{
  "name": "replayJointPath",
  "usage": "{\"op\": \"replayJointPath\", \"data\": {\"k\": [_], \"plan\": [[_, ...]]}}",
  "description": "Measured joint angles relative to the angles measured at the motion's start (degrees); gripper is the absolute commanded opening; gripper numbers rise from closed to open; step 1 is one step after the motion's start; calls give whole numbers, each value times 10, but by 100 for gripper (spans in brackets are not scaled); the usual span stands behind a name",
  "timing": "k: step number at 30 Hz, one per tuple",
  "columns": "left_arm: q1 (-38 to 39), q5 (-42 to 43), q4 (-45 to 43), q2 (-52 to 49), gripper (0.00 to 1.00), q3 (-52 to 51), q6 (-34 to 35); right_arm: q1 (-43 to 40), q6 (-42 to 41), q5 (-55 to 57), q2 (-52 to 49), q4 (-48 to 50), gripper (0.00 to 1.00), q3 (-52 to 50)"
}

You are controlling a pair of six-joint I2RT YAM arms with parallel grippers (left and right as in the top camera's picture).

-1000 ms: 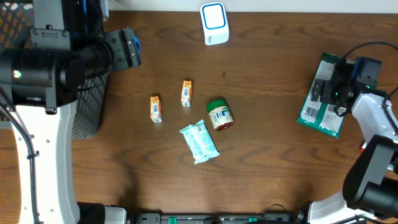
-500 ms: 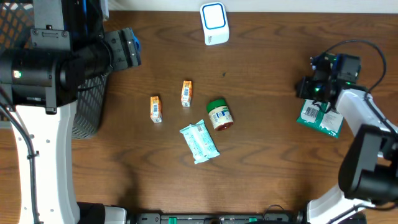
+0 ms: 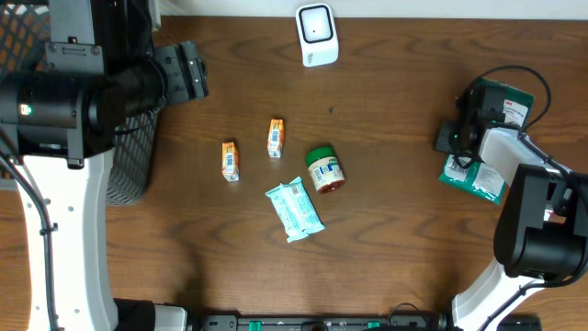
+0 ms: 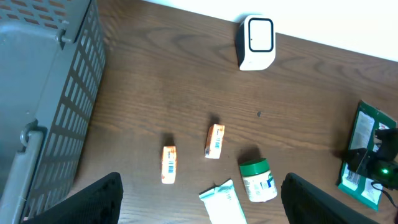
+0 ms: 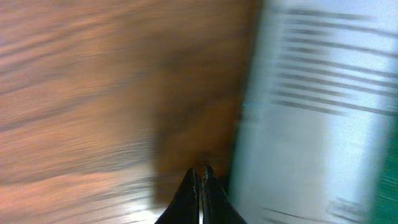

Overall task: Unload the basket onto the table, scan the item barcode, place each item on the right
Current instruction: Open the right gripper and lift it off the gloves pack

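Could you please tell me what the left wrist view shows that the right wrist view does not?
Only the left wrist view: basket, scanner, two orange boxes, jar, blue packet. Only the right wrist view: the right gripper with its tips pressed shut, close up. Both: the table and the green package, blurred in the right wrist view.

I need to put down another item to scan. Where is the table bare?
Bare wood lies between the jar and the green pouch, and along the near edge below the blue packet. Crowded: the middle cluster around the two orange boxes.
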State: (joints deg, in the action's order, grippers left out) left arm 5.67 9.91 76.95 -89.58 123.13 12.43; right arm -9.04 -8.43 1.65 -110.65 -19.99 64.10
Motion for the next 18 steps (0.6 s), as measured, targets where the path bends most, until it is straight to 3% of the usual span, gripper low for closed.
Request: {"op": "replayJointPath", "data": {"k": [10,18], "plan": [[0,0,0,0,82,0,0,0,-23,149,0,-24,1,-1],[0,0,0,0,82,0,0,0,-28,141,-3,4,1,-3]]}}
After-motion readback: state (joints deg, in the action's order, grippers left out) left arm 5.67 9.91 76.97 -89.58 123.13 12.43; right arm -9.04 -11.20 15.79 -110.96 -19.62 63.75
